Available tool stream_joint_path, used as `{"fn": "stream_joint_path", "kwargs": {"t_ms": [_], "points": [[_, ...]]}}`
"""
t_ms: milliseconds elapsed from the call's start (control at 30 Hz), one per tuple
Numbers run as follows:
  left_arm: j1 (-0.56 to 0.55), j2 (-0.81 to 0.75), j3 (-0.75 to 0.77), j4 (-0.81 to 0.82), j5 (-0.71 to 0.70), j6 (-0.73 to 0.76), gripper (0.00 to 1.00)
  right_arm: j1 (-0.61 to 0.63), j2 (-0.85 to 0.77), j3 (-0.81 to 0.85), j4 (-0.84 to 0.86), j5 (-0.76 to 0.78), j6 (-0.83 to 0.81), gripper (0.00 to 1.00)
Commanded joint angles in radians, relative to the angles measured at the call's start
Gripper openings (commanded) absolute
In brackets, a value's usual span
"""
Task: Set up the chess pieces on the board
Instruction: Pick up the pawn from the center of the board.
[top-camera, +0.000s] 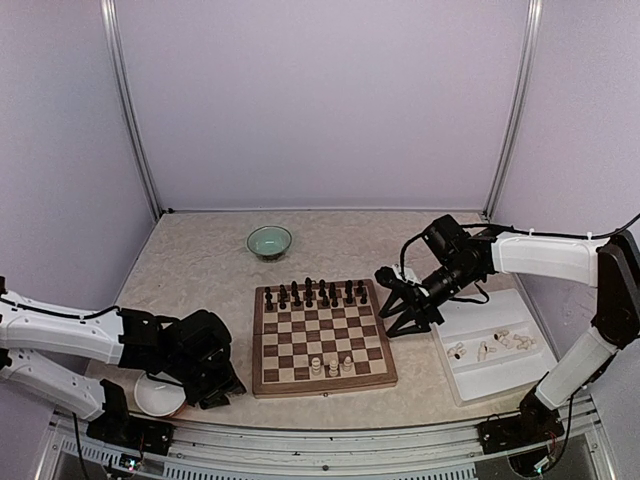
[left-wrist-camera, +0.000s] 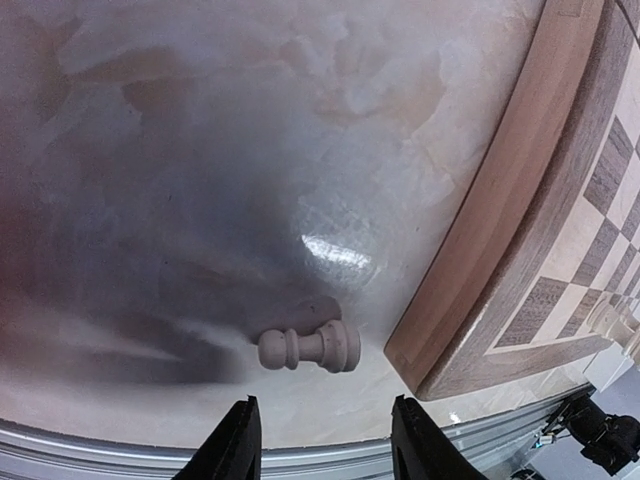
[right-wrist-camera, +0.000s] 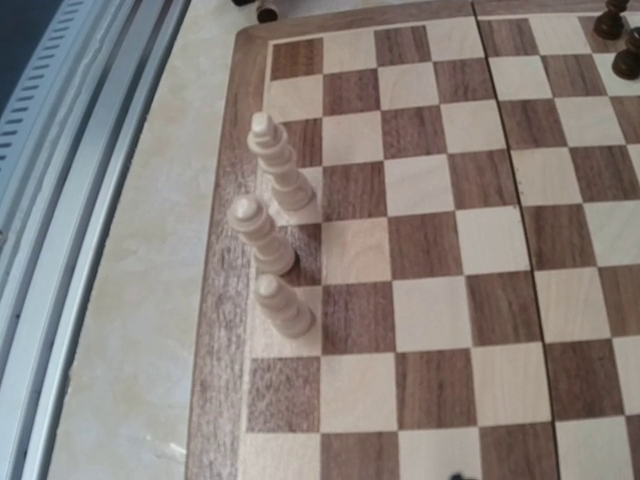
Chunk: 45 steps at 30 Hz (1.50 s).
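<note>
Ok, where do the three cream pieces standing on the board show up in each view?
Top external: three cream pieces mid near row of the board.
Left wrist: not clearly in it; only a lone cream piece lying beside the board's corner.
Right wrist: left of centre, along the edge row.
Shared landmark: the board's brown border.

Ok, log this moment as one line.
left end effector: open, cream piece lying ahead beside board | right end effector: open, at board edge | board: three cream pieces standing

Matt wooden board (right-wrist-camera: 430, 310) and chess pieces (right-wrist-camera: 262, 237) — glossy marbled table (left-wrist-camera: 300, 150).
</note>
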Motion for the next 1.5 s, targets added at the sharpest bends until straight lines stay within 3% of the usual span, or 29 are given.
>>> {"fn": "stream_joint_path", "kwargs": {"t_ms": [0,433,833,1033,1467], "points": [[0.001,0.026,-0.015,0.046,0.014,-0.013,0.45,0.014,0.000,0.026,-0.041,-0.002,-0.030,0.53],[0.070,0.046,-0.084,0.164,0.023,-0.005,0.39,0.016,-0.004,0.026,-0.048,-0.004,-0.034,0.53],[0.135,0.201,-0.040,0.202,0.030,0.117,0.36,0.017,0.016,0.030,-0.060,-0.002,-0.040,0.53],[0.145,0.260,-0.032,0.208,0.049,0.154,0.30,0.017,0.021,0.031,-0.065,-0.005,-0.041,0.53],[0.070,0.370,0.119,-0.045,-0.024,0.343,0.30,0.029,0.060,0.045,-0.083,0.001,-0.049,0.53]]}}
